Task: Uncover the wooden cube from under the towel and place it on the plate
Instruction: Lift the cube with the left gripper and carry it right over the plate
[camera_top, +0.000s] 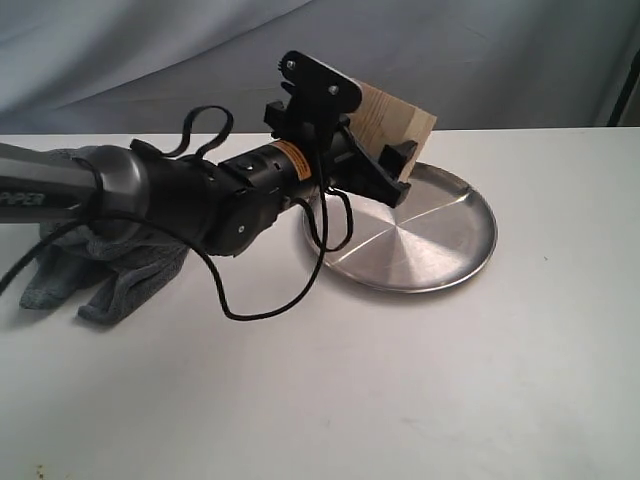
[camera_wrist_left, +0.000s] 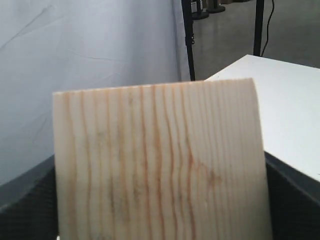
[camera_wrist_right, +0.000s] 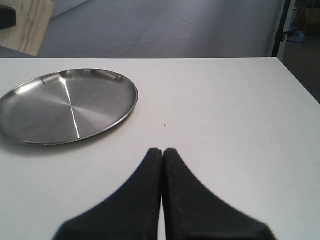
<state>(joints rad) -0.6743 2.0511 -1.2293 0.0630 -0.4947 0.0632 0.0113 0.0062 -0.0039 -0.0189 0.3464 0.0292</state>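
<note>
1. Towel (camera_top: 110, 275). Dark grey and plush, lying crumpled by the bench's (camera_top: 400, 380) left edge. It covers nothing that can be seen, so the uncovering step looks done.

2. Left gripper (camera_top: 398, 172). Reaches from the left edge toward the far edge. Its fingers are spread to the block's width and clamped on opposite faces. The grip looks firm enough for carrying.

3. Wooden cube (camera_top: 395, 122). Pale with a striped grain, held between the left fingers. It is raised clear of the bench, above the far-left rim of the plate, probably so it can be lowered onto the metal.

4. Plate (camera_top: 440, 240). Shiny steel with nothing on it, sitting right of centre toward the far edge, ready to receive the cube.

5. Right gripper (camera_wrist_right: 162, 152). Fingers pressed together and holding nothing. It sits low over bare bench to the right of the plate, apparently parked out of the way.
</note>
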